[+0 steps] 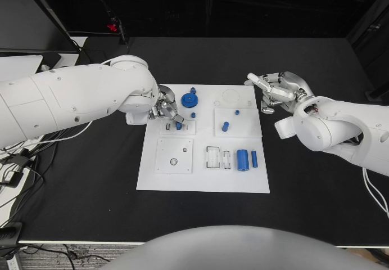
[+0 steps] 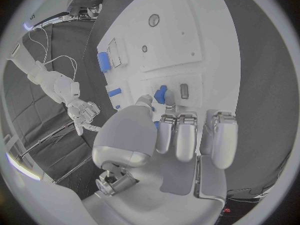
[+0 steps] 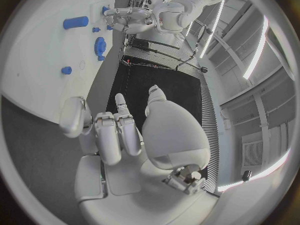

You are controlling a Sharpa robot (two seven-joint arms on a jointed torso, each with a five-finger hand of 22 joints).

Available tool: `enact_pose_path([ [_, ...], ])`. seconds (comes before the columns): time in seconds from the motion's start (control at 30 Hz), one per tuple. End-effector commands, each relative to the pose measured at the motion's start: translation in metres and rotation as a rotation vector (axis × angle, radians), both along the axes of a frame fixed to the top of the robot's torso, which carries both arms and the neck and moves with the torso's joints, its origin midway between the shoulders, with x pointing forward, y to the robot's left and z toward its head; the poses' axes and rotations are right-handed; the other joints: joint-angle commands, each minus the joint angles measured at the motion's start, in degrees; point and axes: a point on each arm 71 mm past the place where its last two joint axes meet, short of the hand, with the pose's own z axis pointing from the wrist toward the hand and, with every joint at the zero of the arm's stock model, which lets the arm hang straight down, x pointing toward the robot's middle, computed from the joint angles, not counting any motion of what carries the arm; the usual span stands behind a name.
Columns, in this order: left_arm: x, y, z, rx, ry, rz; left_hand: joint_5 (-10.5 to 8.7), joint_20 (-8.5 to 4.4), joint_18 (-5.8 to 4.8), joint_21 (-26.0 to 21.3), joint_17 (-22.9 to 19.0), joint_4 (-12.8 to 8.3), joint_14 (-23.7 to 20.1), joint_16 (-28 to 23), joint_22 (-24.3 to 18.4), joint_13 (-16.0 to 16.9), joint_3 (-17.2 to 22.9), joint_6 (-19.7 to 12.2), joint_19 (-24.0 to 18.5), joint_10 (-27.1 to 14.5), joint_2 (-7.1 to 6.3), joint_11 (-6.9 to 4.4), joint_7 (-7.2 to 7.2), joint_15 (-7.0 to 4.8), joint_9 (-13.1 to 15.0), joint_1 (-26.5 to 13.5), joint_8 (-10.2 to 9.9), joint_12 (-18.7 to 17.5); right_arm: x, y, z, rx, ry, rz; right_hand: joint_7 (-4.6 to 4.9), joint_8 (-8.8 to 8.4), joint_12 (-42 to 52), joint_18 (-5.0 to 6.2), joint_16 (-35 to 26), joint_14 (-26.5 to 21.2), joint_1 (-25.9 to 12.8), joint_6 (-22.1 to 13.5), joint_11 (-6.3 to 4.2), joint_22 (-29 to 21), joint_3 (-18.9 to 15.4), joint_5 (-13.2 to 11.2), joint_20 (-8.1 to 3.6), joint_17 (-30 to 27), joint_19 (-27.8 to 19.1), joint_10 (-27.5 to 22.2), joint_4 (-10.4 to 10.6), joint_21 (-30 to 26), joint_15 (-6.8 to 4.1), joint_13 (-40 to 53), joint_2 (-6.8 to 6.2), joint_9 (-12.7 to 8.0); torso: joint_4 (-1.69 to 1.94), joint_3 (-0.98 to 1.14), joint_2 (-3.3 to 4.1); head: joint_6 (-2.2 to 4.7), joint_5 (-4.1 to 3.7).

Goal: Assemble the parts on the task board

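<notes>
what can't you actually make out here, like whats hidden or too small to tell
- Head view: the left hand covers its own fingertips, so whether it grips the small blue part is unclear.
- Left wrist view: thumb and fingers hide only a little of that part.
- Head view: the task board slot markings are too small to read.
- Right wrist view: the right hand is off the board; the palm hides the table beneath.

Task board [image 1: 203, 180] mid-table, gear [image 1: 190, 101] at its far edge, two cylinders [image 1: 242, 160] near-right.
</notes>
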Motion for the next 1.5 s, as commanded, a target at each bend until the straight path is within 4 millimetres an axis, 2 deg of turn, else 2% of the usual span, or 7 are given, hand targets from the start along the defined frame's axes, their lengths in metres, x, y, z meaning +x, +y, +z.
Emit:
enact_pose_path([
  [0.03,0.000,0.002,-0.005,0.021,0.011,-0.007,-0.18,0.20,-0.38,0.2,15.1,0.0,6.1,0.0,15.1,15.2,-1.1,0.0,6.0,6.0,-0.91,0.38,0.32,0.43,0.3,-2.4,0.1,0.2,0.000,0.001,0.001,0.003,-0.003,0.002,-0.16,0.38,0.1,0.21,0.1,6.0,-0.1,-0.4,0.33,3.3,-0.3,0.3,0.09,15.1,-0.3,6.0,0.0,-0.3,0.39,15.1,0.36,0.1,-0.02,0.00,-0.02,0.00,-0.10],
  [0.23,0.002,0.003,0.000,0.030,0.006,-0.007,-0.19,0.28,-0.38,0.2,15.1,0.0,6.1,0.0,15.1,15.2,-1.8,-0.2,6.0,6.0,-1.04,0.41,0.33,0.47,0.7,-3.6,0.6,0.2,0.000,0.001,0.001,0.003,-0.002,0.002,-0.16,0.38,0.1,0.21,0.1,6.0,-0.1,-0.4,0.33,3.3,-0.3,0.3,0.09,15.1,-0.3,6.0,0.0,-0.3,0.39,15.1,0.36,0.1,-0.04,0.01,0.02,0.00,-0.05],
  [0.53,0.006,0.003,0.011,0.055,0.004,-0.012,-0.16,0.30,-0.38,0.2,15.1,-0.1,6.1,0.0,15.1,15.2,-1.7,0.4,6.0,6.0,-0.39,0.21,0.05,0.41,1.1,-3.8,1.3,0.2,0.001,0.002,0.000,0.003,-0.001,0.004,-0.16,0.38,0.1,0.21,0.1,6.0,-0.1,-0.4,0.33,3.3,-0.3,0.3,0.09,15.1,-0.3,6.0,0.0,-0.3,0.39,15.1,0.36,0.1,-0.02,0.03,0.00,0.01,0.03],
  [0.73,0.006,0.001,0.012,0.071,0.017,-0.025,0.03,0.21,-0.38,0.2,15.1,-0.2,6.1,0.0,15.1,15.2,-0.9,0.7,6.0,6.0,0.43,-0.11,-0.32,0.20,1.2,-2.4,1.5,0.2,0.001,0.003,0.000,0.003,-0.001,0.004,-0.16,0.38,0.1,0.21,0.1,6.0,-0.1,-0.4,0.33,3.3,-0.3,0.3,0.09,15.1,-0.3,6.0,0.0,-0.3,0.39,15.1,0.36,0.1,-0.02,0.00,0.00,0.03,0.02],
  [0.9,0.007,0.000,0.012,0.074,0.024,-0.035,0.21,0.14,-0.38,0.2,15.1,-0.2,6.1,0.0,15.1,15.2,-0.6,0.9,6.0,6.0,0.64,-0.24,-0.44,0.11,1.1,-1.8,1.6,0.2,0.001,0.003,0.000,0.003,-0.001,0.004,-0.16,0.38,0.1,0.21,0.1,6.0,-0.1,-0.4,0.33,3.3,-0.3,0.3,0.09,15.1,-0.3,6.0,0.0,-0.3,0.39,15.1,0.36,0.1,-0.10,0.00,-0.04,0.02,0.06],
  [1.13,0.006,-0.002,0.011,0.076,0.033,-0.050,0.28,0.08,-0.38,0.2,15.1,-0.1,6.1,0.0,15.1,15.2,-0.3,1.1,6.0,6.0,0.89,-0.34,-0.55,0.02,1.1,-1.3,1.5,0.2,0.001,0.003,0.000,0.003,-0.002,0.003,-0.16,0.38,0.1,0.21,0.1,6.0,-0.1,-0.4,0.33,3.3,-0.3,0.3,0.09,15.1,-0.3,6.0,0.0,-0.3,0.39,15.1,0.36,0.1,0.00,0.00,0.00,-0.01,-0.05],
  [1.5,0.008,-0.007,0.011,0.079,0.034,-0.057,0.66,-0.13,-0.38,0.2,15.1,-0.2,6.1,0.0,15.1,15.2,1.0,1.1,6.0,6.0,2.07,-0.52,-0.70,-0.17,0.4,0.7,0.5,0.2,0.001,0.003,0.000,0.003,-0.001,0.003,-0.16,0.38,0.1,0.21,0.1,6.0,-0.1,-0.4,0.33,3.3,-0.3,0.3,0.09,15.1,-0.3,6.0,0.0,-0.3,0.39,15.1,0.36,0.1,-0.02,0.00,-0.02,-0.01,-0.07],
])
